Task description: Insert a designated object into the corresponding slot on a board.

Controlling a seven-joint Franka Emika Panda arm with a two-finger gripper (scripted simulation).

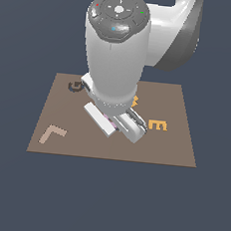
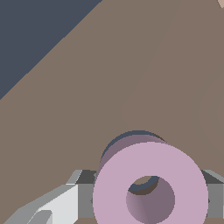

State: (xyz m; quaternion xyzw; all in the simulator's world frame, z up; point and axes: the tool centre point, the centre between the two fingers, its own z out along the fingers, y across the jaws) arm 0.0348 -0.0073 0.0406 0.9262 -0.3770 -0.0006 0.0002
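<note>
My gripper (image 1: 115, 123) is shut on the pale pink-lilac ring (image 1: 111, 121), held low over the middle of the brown board (image 1: 170, 143). In the wrist view the pink ring (image 2: 114, 188) sits between the grey fingers (image 2: 81, 192). The dark navy ring-shaped slot (image 2: 117, 141) lies on the board (image 2: 131, 65) directly under it. The ring hides most of the slot, which shows as an arc past the ring's edge and through its centre hole. The ring looks slightly offset from the slot. The arm hides the slot in the exterior view.
A dark G-shaped recess (image 1: 75, 86) is at the board's far corner on the exterior view's left. A pale L piece (image 1: 52, 133) lies near the front on that side. An orange E (image 1: 157, 125) and another orange piece (image 1: 135, 102) lie beside the gripper on the exterior view's right.
</note>
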